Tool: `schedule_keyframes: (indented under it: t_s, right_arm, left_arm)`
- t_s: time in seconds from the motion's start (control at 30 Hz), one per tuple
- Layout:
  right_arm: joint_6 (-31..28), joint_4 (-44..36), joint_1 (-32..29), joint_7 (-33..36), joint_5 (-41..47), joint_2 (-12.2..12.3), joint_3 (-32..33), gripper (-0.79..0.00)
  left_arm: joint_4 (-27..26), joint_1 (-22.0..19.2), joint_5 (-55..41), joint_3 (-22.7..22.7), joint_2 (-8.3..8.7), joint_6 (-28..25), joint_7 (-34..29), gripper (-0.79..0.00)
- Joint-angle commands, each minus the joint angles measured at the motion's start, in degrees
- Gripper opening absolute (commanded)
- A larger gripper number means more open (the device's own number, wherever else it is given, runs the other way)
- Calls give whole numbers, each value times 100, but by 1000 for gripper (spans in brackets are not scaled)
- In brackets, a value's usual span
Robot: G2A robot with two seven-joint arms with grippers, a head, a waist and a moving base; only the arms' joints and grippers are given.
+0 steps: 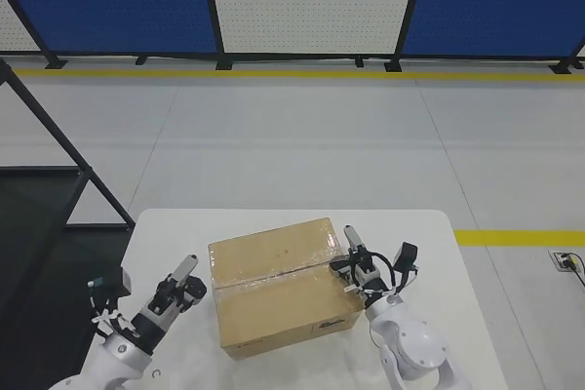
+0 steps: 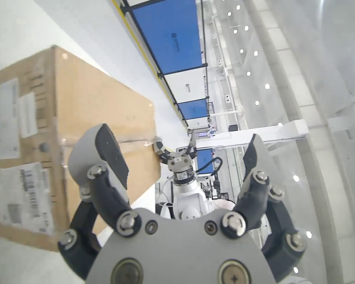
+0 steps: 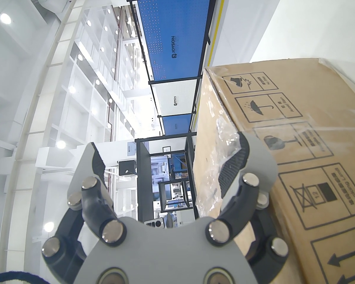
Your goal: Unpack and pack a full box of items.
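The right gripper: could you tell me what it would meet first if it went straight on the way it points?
Probably the loose tape on the box edge, where one finger lies. The open right gripper points along the box, not into it; ahead looks free, though depth is unclear.

Panels (image 1: 117, 24): blue and white, black posts (image 1: 214, 29).
Floor (image 1: 302, 136): pale grey, yellow line (image 1: 302, 73) along the panels.
Ceiling lights (image 3: 5, 18): round, lit.
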Motion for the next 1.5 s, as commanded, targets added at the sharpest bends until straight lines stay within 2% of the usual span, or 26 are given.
schedule_keyframes:
  t_s: [0.0, 0.27, 0.43, 0.8, 0.9, 1.13, 1.47]
  right_arm:
    - [8, -11, 6, 9, -14, 1, -6, 0]
    - [11, -104, -82, 78, -135, 18, -28, 0]
    - [32, -129, -116, 102, -175, 26, -27, 0]
    - [14, -115, -100, 111, -174, 25, -74, 0]
    - [23, -103, -79, 99, -178, 22, -96, 0]
    - [45, -78, -46, 85, -161, 19, -102, 0]
    - [62, -27, 3, 116, -143, 24, -80, 0]
  left_arm:
    - [12, -9, 15, 2, 3, 16, -10, 0]
    - [88, 36, 46, 67, 19, 57, -73, 0]
    - [204, -404, -337, 84, 77, 1132, -491, 0]
    - [1055, -1625, -361, 571, 197, 2766, -830, 0]
    - [1075, -1722, -438, 617, 218, 2743, -796, 0]
    - [957, -1550, -784, 530, 263, 2389, -743, 0]
    - [1201, -1585, -474, 1013, 308, 2198, -293, 0]
